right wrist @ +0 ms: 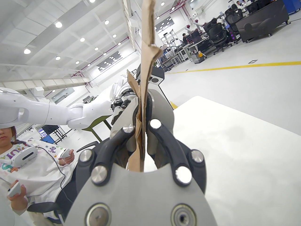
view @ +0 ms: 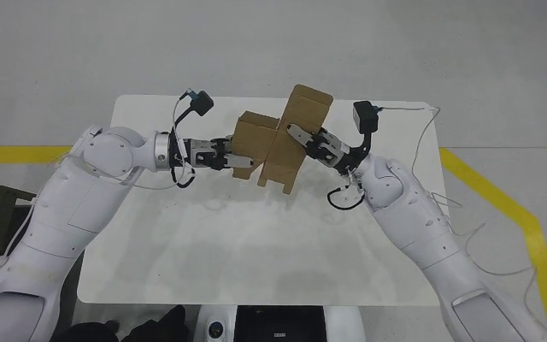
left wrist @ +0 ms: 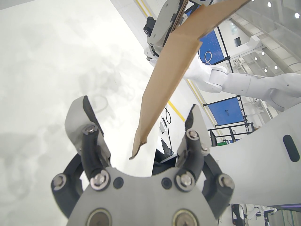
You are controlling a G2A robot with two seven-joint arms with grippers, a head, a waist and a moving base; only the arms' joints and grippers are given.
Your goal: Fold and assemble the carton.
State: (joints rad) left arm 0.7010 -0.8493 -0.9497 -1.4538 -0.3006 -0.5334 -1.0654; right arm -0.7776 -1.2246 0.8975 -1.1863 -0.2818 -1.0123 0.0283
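White table with rounded corners (view: 256,265) spreads beneath both arms. Over its middle, toward the far edge, the left gripper (left wrist: 140,105) hangs with its fingers (left wrist: 90,116) spread wide. A flap edge of the brown corrugated cardboard carton (view: 275,154) juts into the gap between them, seemingly touching neither, though the top view is too coarse to be sure. Slightly farther on, the right gripper (right wrist: 141,111) is clamped tight on another panel of the carton. The carton is partly unfolded with its flaps splayed, raised off the table near the middle of the far edge. Beyond the table lies grey floor with a yellow line (view: 26,154).
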